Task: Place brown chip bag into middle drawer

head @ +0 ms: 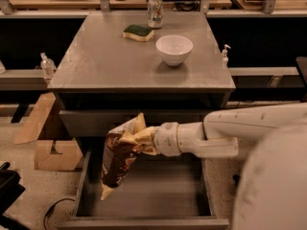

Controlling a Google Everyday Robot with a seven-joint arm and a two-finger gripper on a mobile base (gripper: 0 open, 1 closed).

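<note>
The brown chip bag (119, 158) hangs tilted, its lower end pointing down over the left part of the open middle drawer (158, 195). My gripper (144, 140) reaches in from the right and is shut on the bag's upper end, holding it above the drawer floor. The drawer is pulled out below the grey cabinet, and its bare floor shows to the right of the bag. The fingers are mostly hidden by the crumpled bag top.
On the cabinet top (110, 66) stand a white bowl (174, 49), a green-and-yellow sponge (138, 32) and a can (155, 11). Cardboard boxes (48, 143) sit on the floor at the left. My white arm (240, 133) spans the right side.
</note>
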